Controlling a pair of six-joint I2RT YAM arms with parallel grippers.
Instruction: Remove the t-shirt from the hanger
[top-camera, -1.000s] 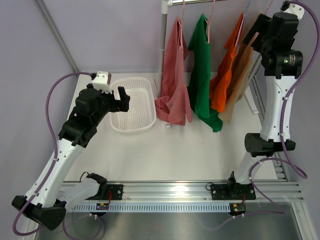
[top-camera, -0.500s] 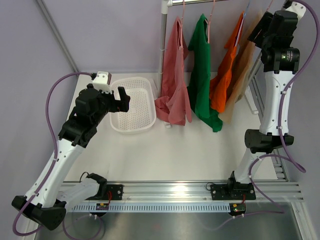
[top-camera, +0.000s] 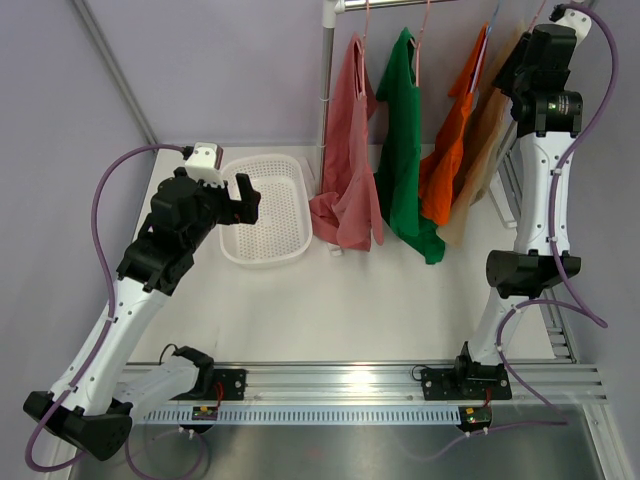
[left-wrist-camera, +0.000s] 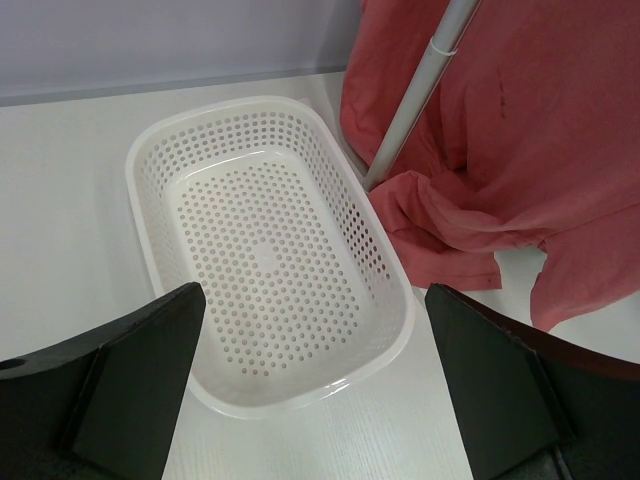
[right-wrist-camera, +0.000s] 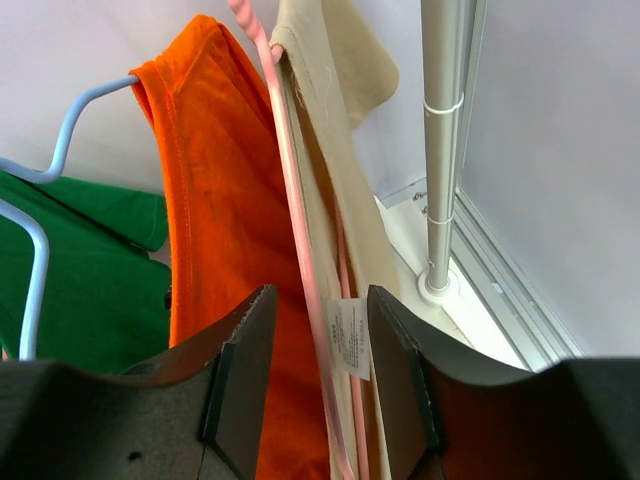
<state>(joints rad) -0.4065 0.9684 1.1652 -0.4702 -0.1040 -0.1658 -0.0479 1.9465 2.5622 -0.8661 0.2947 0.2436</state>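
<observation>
Four t-shirts hang on hangers from the rail: pink-red (top-camera: 345, 170), green (top-camera: 403, 150), orange (top-camera: 447, 160) and beige (top-camera: 475, 150). My right gripper (top-camera: 512, 68) is raised at the top of the beige t-shirt. In the right wrist view it (right-wrist-camera: 320, 300) is partly open. Its fingers straddle the pink hanger (right-wrist-camera: 285, 170), the beige collar (right-wrist-camera: 330, 80) and a white label (right-wrist-camera: 350, 340), apart from them. The orange t-shirt (right-wrist-camera: 220, 200) hangs just left. My left gripper (top-camera: 243, 195) is open and empty above the basket, as the left wrist view (left-wrist-camera: 315, 300) shows.
A white perforated basket (top-camera: 265, 250) sits at the back left, empty, and shows in the left wrist view (left-wrist-camera: 400, 330). The rack's left pole (top-camera: 325, 90) stands beside the pink-red t-shirt (left-wrist-camera: 520, 130). The right pole (right-wrist-camera: 440, 150) stands just right of my right gripper.
My right arm has shifted left and its gripper has moved down a little and partly closed by the beige t-shirt's hanger. The left arm has not moved.
</observation>
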